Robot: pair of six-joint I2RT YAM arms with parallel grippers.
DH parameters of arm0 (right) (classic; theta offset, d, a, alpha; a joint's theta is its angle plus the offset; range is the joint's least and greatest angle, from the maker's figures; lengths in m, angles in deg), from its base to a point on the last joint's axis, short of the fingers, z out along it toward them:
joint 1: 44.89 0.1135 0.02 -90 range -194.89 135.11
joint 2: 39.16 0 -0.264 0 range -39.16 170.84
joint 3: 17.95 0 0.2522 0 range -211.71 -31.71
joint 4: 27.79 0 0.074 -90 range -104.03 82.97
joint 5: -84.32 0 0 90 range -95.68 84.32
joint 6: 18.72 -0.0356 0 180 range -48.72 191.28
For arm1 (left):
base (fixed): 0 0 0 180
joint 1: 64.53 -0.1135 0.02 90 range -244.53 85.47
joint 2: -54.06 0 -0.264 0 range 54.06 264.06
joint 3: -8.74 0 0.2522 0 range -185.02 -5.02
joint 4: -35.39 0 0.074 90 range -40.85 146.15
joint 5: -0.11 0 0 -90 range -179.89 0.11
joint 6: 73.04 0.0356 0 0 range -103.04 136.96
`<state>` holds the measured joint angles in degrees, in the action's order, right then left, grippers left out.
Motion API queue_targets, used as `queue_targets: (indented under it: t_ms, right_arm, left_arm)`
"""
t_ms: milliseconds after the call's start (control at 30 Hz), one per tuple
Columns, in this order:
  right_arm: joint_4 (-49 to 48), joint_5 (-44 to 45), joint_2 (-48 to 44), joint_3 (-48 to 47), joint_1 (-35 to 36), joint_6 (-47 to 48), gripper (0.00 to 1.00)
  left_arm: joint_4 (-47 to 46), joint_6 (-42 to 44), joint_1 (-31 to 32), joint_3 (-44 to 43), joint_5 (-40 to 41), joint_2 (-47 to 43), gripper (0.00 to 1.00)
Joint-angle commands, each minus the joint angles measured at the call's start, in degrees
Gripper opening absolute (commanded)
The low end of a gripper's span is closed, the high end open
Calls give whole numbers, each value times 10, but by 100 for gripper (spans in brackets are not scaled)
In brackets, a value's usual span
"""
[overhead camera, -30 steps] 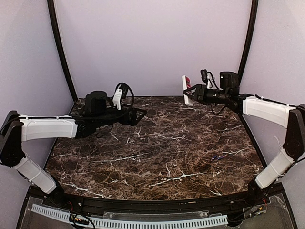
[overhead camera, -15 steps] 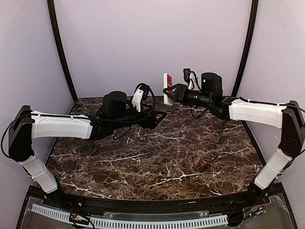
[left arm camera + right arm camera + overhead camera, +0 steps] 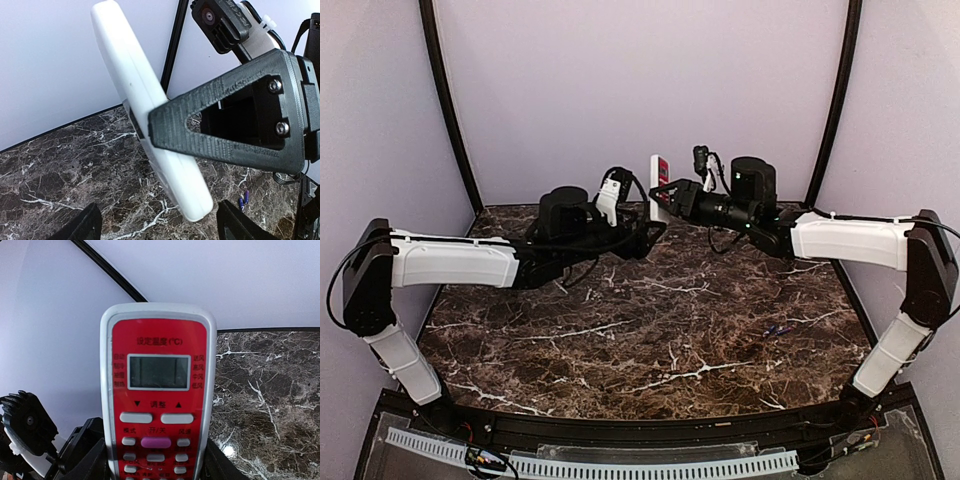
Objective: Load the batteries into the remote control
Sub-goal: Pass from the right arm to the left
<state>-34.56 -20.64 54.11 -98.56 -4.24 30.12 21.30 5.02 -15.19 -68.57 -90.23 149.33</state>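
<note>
The dark marble tabletop (image 3: 620, 340) lies well below both pincers, which meet in the air over its far middle. The left arm (image 3: 450, 262) and the right arm (image 3: 845, 240) reach in from opposite sides. The right pincer (image 3: 666, 196) is pinching the remote control (image 3: 659, 178) by its lower half. The remote's long axis stands nearly upright, leaning a little in the left wrist view. Its red button face is turned back toward the right wrist camera, and its plain white back faces the left pincer (image 3: 655, 232). That pincer is spread wide, holds nothing, and sits just under and beside the remote's lower end. From its own camera that end hangs between the two fingers (image 3: 82, 225), and we see no contact. We judge this to be the relation that matters: the left pincer is the nearer free one, and it would have to close across the remote's narrow width, below the right pincer's grip. The right pincer's black finger (image 3: 225, 125) lies across the remote's narrow side edge, and the back shows only at a slant, so we cannot tell whether the battery recess is open. The batteries (image 3: 777, 328) lie together on the tabletop, far down from both pincers and off toward the right arm's base, with nothing standing around them.
</note>
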Motion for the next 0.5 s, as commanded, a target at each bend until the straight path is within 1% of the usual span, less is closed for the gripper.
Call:
queue_targets:
  t_ms: [0, 67, 100, 200, 267, 367, 467]
  right_arm:
    - [-29, 5, -6, 2, 4, 15, 46]
    - [-26, -1, -10, 4, 4, 24, 46]
    - [-23, -3, -12, 5, 5, 31, 45]
    - [-9, 6, -20, 11, 4, 57, 45]
    - [-5, 13, -26, 18, 4, 83, 45]
    - [-8, 11, -29, 30, 5, 111, 45]
    - [-17, 8, -30, 40, 8, 135, 45]
  left_arm:
    - [-12, 22, 0, -12, 28, -6, 79]
    - [-7, 41, -1, -5, 24, -19, 84]
    - [-8, 47, -2, 3, 12, -26, 89]
    - [1, 67, -2, 15, -16, -63, 94]
    - [11, 66, -6, 20, -9, -84, 94]
    - [21, 17, -37, 22, -21, -105, 93]
    - [51, -21, -60, -5, -38, -98, 88]
